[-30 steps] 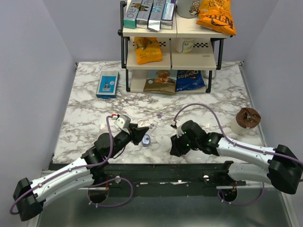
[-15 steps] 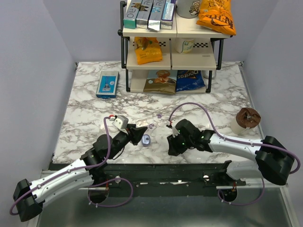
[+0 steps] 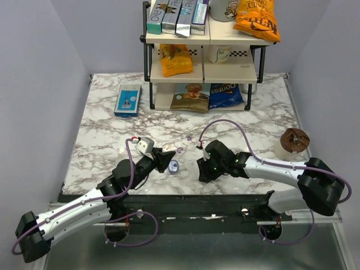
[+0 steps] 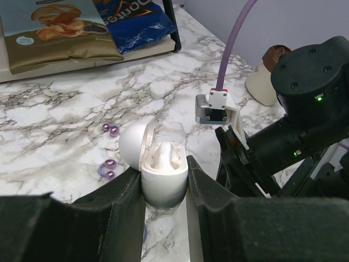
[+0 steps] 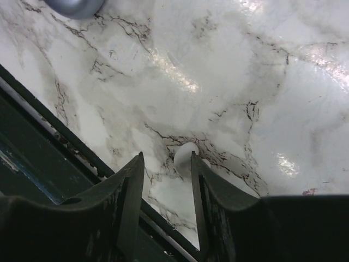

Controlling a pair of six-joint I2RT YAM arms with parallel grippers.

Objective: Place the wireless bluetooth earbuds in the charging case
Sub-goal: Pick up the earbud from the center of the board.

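Right end effector (image 5: 166, 159): open, straddling a white earbud (image 5: 185, 155) on the tabletop (image 5: 234, 71), by its near edge.
Earbud handling: tiny, light and smooth, so probably prone to squirting out; pinch its bulb gently.
Left end effector (image 4: 163, 170): clamped on the charging case (image 4: 163, 183), which sits left of the earbud.
Case handling: rigid, slick shell; grip the lower body and spare the open lid (image 4: 132, 143).

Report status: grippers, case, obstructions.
Left gripper shut on charging case, lid open. Right gripper open, straddling earbud on table. No obstruction seen.
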